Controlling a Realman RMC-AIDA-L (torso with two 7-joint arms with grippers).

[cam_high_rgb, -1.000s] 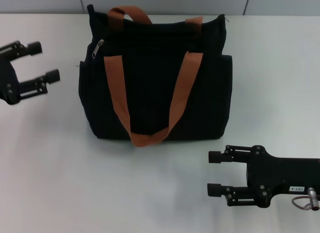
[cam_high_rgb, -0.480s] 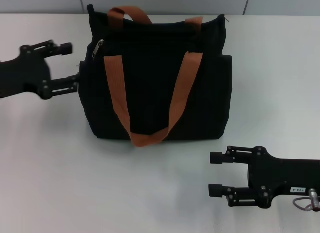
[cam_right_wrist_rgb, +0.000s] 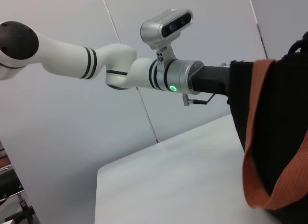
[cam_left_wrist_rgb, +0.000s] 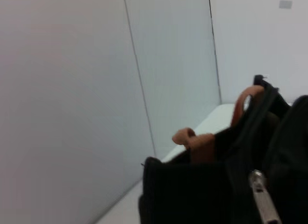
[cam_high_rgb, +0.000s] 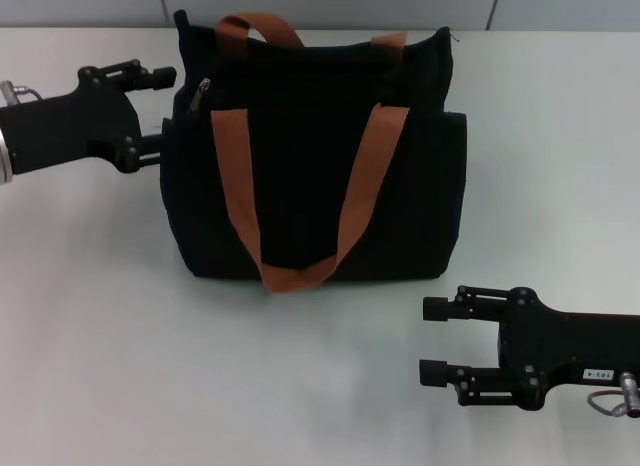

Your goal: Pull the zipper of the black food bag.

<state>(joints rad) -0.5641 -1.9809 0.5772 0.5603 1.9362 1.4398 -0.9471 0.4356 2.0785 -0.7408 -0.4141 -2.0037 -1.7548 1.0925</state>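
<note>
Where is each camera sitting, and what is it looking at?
Head view: sits on the robot's head, looking down at the black food bag on the white table; the left tool reaches the bag's side, the right tool lies in front of it.
Left wrist view: sits on the left wrist, close against the bag, facing the wall; the zipper pull shows, none of the robot.
Right wrist view: sits low on the right wrist, facing the bag and the left arm.
All three share the bag.
</note>
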